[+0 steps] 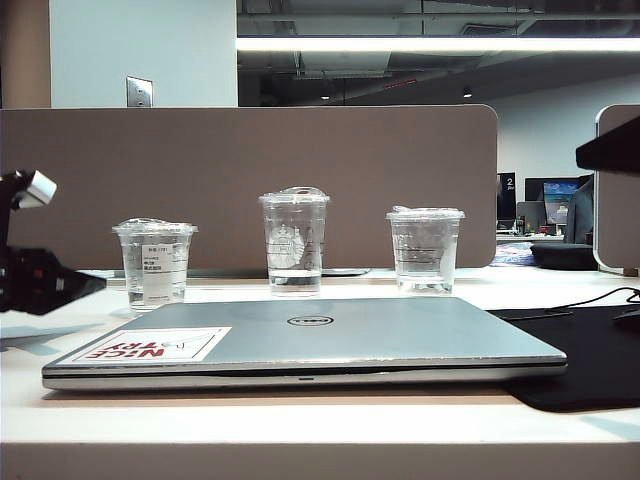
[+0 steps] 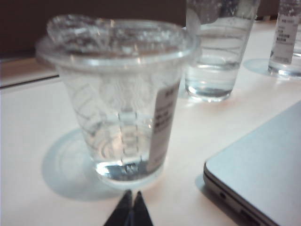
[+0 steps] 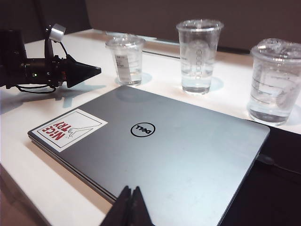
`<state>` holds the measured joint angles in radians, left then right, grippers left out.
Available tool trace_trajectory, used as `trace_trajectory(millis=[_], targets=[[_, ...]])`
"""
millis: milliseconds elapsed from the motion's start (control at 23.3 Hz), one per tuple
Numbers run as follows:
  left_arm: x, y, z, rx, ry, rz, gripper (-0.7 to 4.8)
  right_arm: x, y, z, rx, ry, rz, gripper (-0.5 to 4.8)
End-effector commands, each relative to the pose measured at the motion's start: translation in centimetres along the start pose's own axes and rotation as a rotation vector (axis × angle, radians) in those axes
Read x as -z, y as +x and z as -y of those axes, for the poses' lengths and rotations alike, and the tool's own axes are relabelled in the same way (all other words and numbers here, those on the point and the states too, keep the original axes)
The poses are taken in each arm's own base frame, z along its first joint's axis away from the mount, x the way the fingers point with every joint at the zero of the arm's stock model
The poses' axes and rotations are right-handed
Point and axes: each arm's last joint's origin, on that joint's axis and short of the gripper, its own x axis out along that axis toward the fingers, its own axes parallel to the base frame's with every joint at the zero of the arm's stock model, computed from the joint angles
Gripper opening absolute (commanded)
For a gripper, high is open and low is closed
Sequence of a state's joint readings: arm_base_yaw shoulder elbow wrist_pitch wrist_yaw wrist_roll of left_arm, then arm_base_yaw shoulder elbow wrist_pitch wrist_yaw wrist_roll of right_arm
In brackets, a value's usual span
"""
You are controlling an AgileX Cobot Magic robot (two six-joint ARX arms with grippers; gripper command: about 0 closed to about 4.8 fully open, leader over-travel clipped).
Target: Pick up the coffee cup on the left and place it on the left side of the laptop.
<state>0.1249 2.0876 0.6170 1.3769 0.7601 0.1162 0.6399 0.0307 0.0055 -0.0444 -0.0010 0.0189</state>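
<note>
My table camera looks low, level across the laptop [image 1: 310, 340]; my left wrist sits close before the coffee cup [image 2: 117, 99]; my right wrist overlooks both from above

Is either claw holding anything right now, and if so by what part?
Nothing is held. The left claw is shut, short of the coffee cup; the right claw is shut above the laptop.
</note>
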Motion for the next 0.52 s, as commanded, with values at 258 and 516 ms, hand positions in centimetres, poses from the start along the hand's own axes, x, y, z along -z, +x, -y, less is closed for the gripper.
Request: trace_trajectory(millis=[258,516], targets=[[1.7,1.3,-1.0,0.005,-0.006,-0.006,-0.05,0.3,0.3,0.0,0.001,0.003,-0.030,-0.04],[1.7,1.5,-1.4,-0.049,-0.025,-0.012,2.42,0.4,0.4,0.0,0.001,0.004,-0.046,-0.04]])
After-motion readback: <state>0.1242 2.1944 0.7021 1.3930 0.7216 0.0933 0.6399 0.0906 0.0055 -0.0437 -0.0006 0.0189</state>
